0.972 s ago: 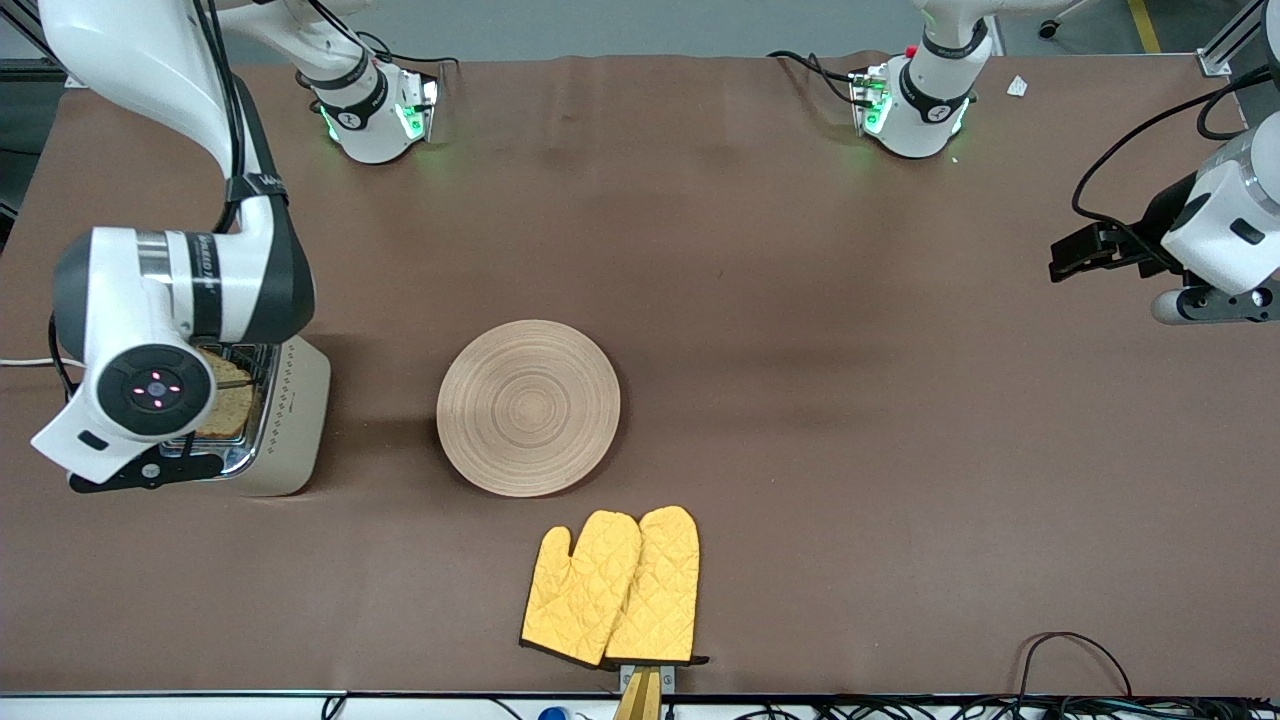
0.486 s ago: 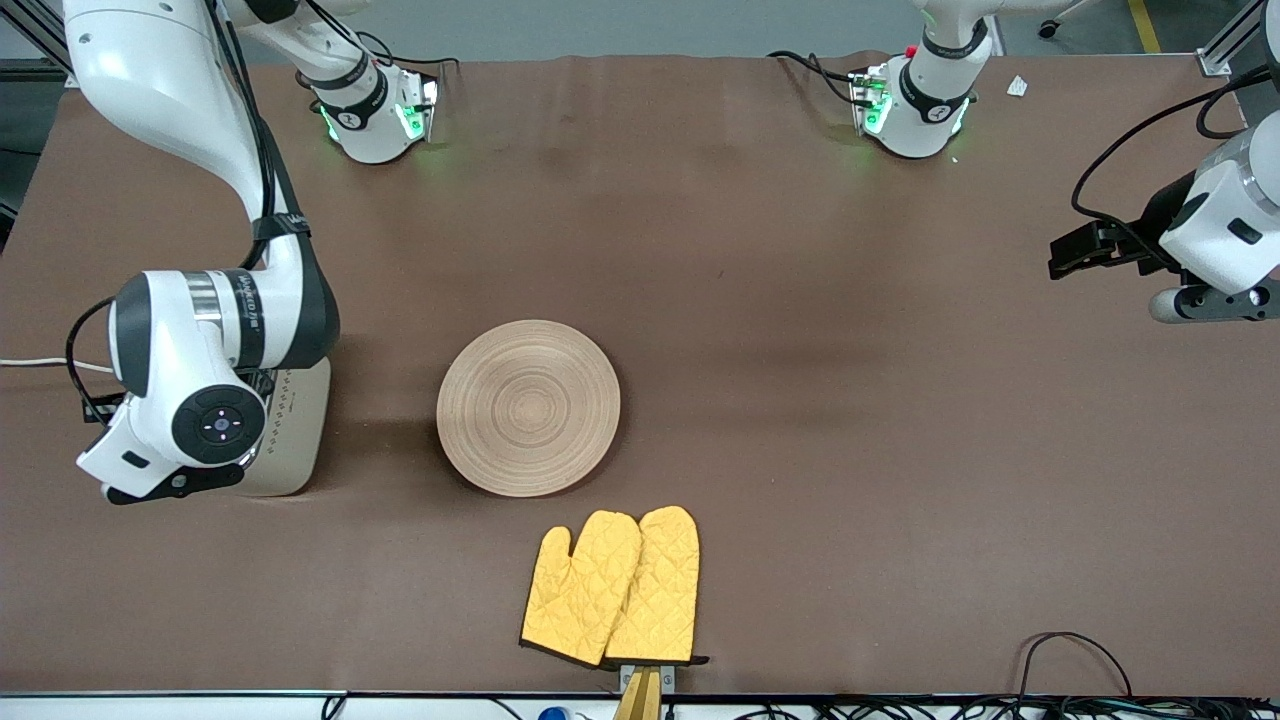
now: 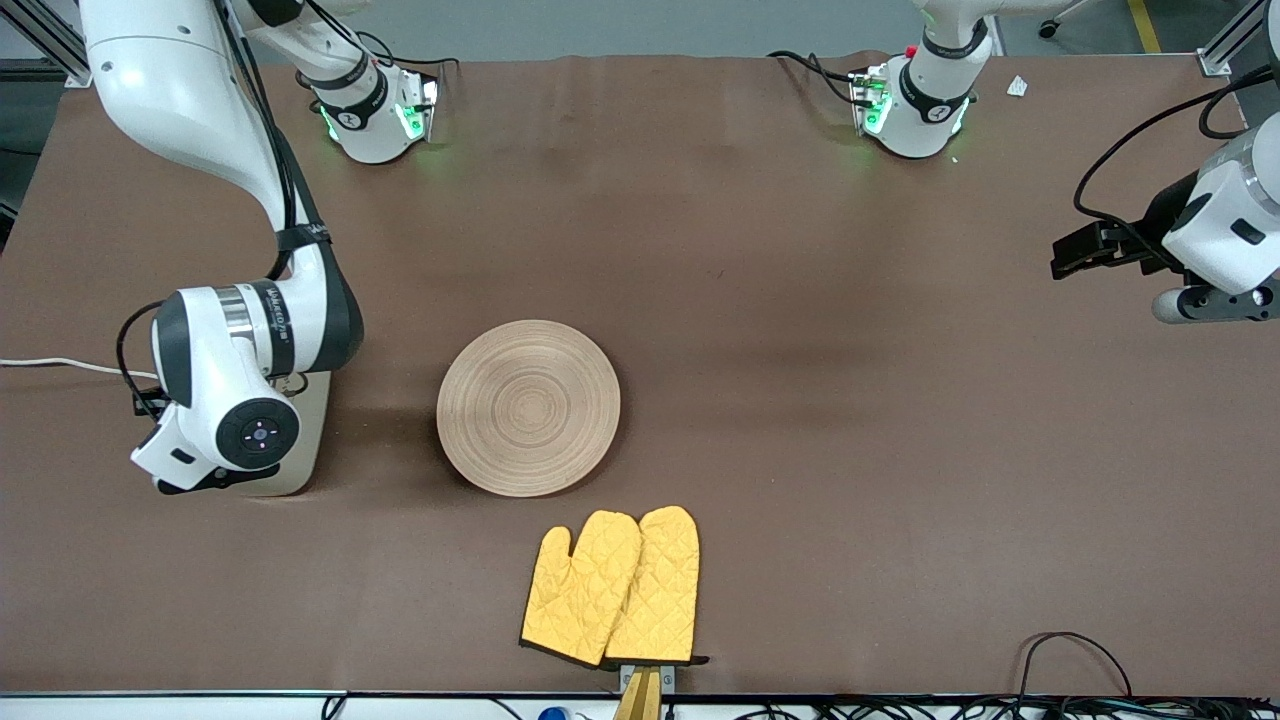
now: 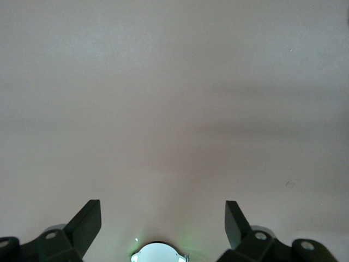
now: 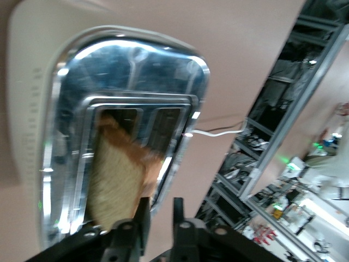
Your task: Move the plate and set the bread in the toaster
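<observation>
A brown counter (image 3: 800, 350) seen from above, with the round wooden plate (image 3: 528, 407) near its middle as the landmark. The plate lies flat with nothing on it.

Toward the right arm's end of the counter from the plate stands the toaster (image 3: 300, 440), mostly covered in the front view by the right arm's wrist. The right wrist view looks down on its shiny chrome top (image 5: 128, 125). The bread (image 5: 117, 183) sits tilted in one slot, sticking up above the chrome. The right hand (image 5: 158, 218) hangs over the toaster, its two fingers a narrow gap apart and holding nothing; the bread is just beside them.

Nearer the front camera than the plate lie a pair of yellow oven mitts (image 3: 612, 588), side by side.

The left hand (image 4: 162, 218) waits well away from the plate at the left arm's end of the counter, fingers spread wide over bare counter, holding nothing.
</observation>
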Robot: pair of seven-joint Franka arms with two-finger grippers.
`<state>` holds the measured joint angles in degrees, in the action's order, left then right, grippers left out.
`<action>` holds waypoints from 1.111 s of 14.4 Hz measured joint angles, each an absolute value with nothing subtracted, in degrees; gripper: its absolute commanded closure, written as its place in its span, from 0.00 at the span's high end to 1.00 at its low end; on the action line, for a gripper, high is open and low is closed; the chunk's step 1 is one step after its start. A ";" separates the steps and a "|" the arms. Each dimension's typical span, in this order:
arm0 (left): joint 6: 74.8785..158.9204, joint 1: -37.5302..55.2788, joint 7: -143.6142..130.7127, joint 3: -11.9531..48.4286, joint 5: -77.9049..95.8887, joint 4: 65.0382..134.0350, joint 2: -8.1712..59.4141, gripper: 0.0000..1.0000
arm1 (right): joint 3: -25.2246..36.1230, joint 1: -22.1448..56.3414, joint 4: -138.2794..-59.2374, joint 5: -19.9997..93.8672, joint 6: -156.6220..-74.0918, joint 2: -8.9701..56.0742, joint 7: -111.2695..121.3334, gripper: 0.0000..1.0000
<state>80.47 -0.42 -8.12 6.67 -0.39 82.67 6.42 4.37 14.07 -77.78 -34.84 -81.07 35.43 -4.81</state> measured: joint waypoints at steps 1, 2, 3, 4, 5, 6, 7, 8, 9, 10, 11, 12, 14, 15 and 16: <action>80.44 -0.47 -8.12 6.58 -0.39 82.70 6.42 1.00 | 4.43 13.95 -77.74 -32.51 -81.14 35.45 -5.04 1.00; 80.42 -0.53 -8.12 6.55 -0.39 82.75 6.43 1.00 | 4.51 13.60 -77.51 -29.88 -81.40 35.38 -5.14 1.00; 80.41 -0.58 -8.12 6.53 -0.39 82.81 6.43 1.00 | 4.60 12.91 -77.20 -26.54 -82.48 35.06 -5.21 1.00; 80.41 -0.65 -8.12 6.51 -0.40 82.85 6.44 1.00 | 4.87 11.86 -76.66 -22.13 -84.05 34.33 -5.22 1.00; 80.41 -0.75 -8.12 6.50 -0.40 82.88 6.45 1.00 | 5.02 10.30 -76.08 -17.69 -85.02 32.95 -5.12 1.00; 80.41 -0.84 -8.12 6.50 -0.40 82.91 6.45 1.00 | 5.04 8.44 -75.67 -13.76 -85.46 31.03 -4.57 1.00; 80.41 -0.86 -8.12 6.49 -0.40 82.92 6.45 1.00 | 5.05 6.72 -75.48 -10.13 -85.88 28.71 -3.44 1.00; 80.41 -0.85 -8.12 6.50 -0.40 82.94 6.45 1.00 | 5.04 5.44 -75.47 -7.14 -86.11 26.37 -2.65 1.00; 80.41 -0.85 -8.12 6.50 -0.40 82.96 6.46 1.00 | 5.04 4.52 -75.48 -4.39 -86.15 23.92 -2.25 1.00; 80.41 -0.86 -8.12 6.50 -0.40 82.99 6.46 1.00 | 5.03 3.99 -75.56 -2.02 -86.13 21.45 -1.91 1.00; 80.41 -0.85 -8.12 6.50 -0.40 83.01 6.46 1.00 | 5.02 3.74 -75.87 -0.11 -86.30 19.18 -1.86 1.00; 80.41 -0.86 -8.12 6.50 -0.40 83.03 6.46 1.00 | 5.02 3.58 -76.83 1.27 -87.31 16.72 -1.85 1.00; 80.41 -0.86 -8.12 6.49 -0.40 83.09 6.48 1.00 | 5.02 3.48 -81.66 2.06 -91.68 10.92 -1.85 1.00; 80.41 -0.86 -8.12 6.49 -0.40 83.11 6.51 1.00 | 5.01 3.47 -85.06 2.12 -93.84 7.79 -1.79 1.00; 80.41 -0.86 -8.12 6.49 -0.40 83.13 6.54 1.00 | 5.02 3.47 -88.43 2.14 -95.62 4.94 -1.62 1.00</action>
<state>80.41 -0.86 -8.12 6.49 -0.40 83.13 6.54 5.02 3.47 -88.43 2.14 -95.62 4.94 -1.62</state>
